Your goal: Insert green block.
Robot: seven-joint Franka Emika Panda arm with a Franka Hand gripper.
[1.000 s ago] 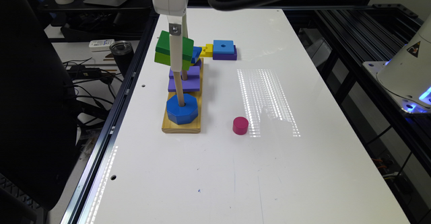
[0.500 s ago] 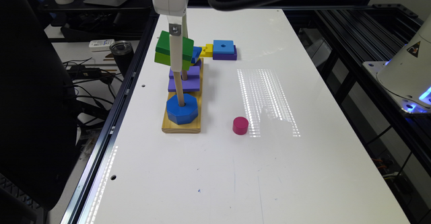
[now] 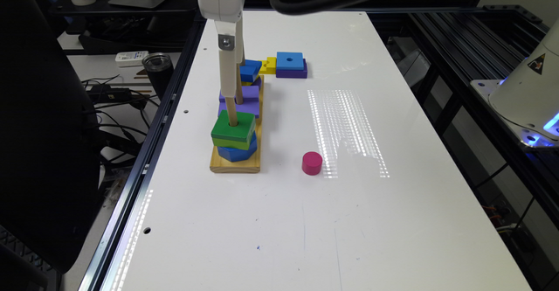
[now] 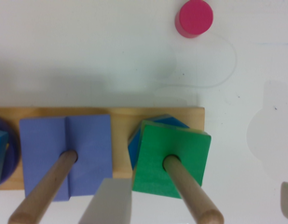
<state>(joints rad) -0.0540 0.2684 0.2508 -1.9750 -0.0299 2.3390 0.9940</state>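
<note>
In the exterior view, the square wooden green block [image 3: 233, 130], dark green over lime green, sits threaded on the nearest wooden peg [image 3: 230, 109], resting on the blue octagonal block [image 3: 236, 152] at the end of the pale wooden base board [image 3: 236, 164]. Judging by this, the insertion looks done and the release step is in hand; the next move calls for a straight lift clear of the pegs without brushing them. The white gripper [image 3: 228, 70] hangs vertically above the board, its long pale finger reaching down beside the pegs, well above the green block. A magenta cylinder [image 3: 312, 163] stands apart on the white table [image 3: 393, 221].

In the wrist view, the green block [image 4: 171, 160] lies flat with the peg [image 4: 190, 191] through its centre hole, slightly rotated over the blue octagonal block [image 4: 134, 148]. A pale finger [image 4: 108, 203] stands beside it, not touching; the fingers look spread, holding nothing.
</note>
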